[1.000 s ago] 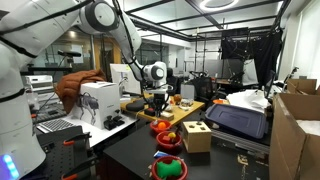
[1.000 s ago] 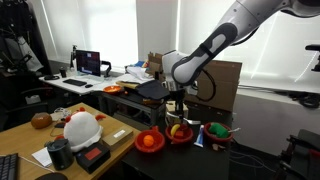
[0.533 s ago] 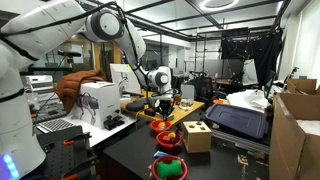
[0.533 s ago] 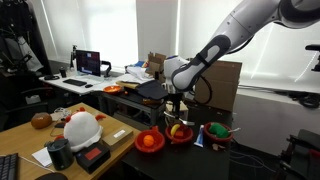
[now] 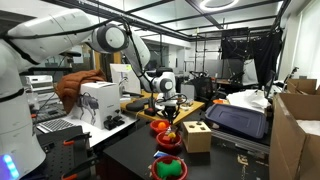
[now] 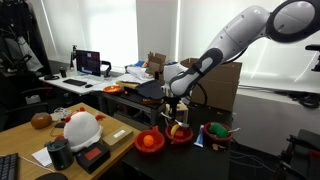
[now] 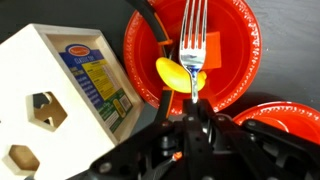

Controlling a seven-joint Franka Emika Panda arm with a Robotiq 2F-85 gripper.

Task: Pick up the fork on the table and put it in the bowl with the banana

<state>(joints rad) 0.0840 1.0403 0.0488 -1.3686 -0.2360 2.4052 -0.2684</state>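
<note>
Bright windows (image 6: 100, 30) fill the far wall behind a cluttered desk (image 6: 62, 86) with a monitor (image 6: 88, 62). A ceiling light (image 5: 215, 4) glows overhead, and cardboard boxes (image 5: 300, 125) are stacked at right.

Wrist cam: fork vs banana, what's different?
The fork is silvery, long and thin; the banana is yellow, short and stubby. The fork is clamped in the gripper, tines pointing away; the banana lies loose in the red bowl. Both sit within the red bowl's outline in this view.
</note>
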